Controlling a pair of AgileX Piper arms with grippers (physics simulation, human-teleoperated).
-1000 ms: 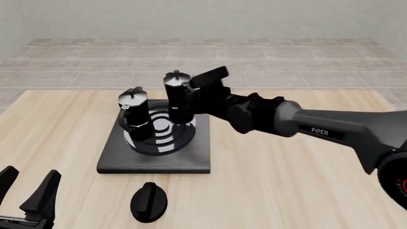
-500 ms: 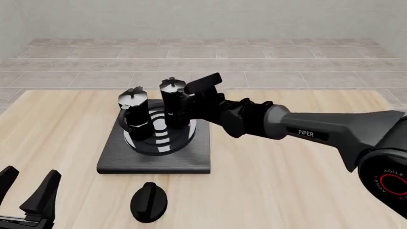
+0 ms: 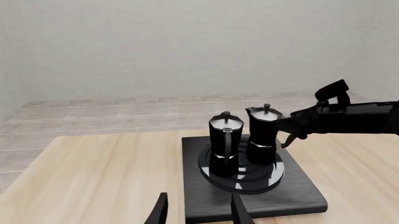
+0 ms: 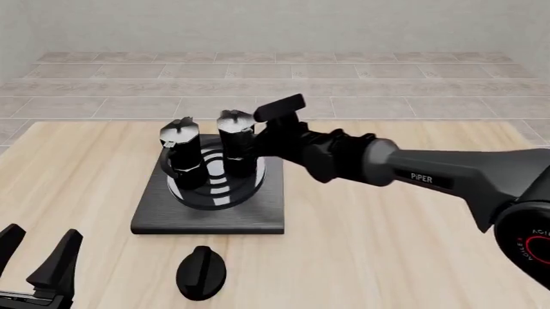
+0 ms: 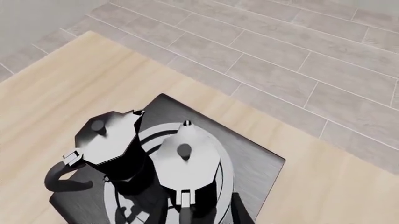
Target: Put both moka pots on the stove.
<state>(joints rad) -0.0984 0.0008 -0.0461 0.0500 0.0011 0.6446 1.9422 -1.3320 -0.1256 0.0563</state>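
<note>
Front view: we see both glossy black faceted moka pots (image 4: 236, 147) on the flat black stove (image 4: 208, 207); right gripper (image 4: 260, 138), at the farther pot's three o'clock, grip state unclear

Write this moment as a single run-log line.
moka pots: both on stove burner | right gripper: at second pot's handle, grip unclear | left gripper: open, idle

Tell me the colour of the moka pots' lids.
Glossy black lids, clearest in the left wrist view.

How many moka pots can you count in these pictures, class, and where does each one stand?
2. Both stand on the stove, on its ringed burner: the left moka pot apart from either gripper, and the right moka pot beside it, at the right gripper. None seems hidden.
</note>
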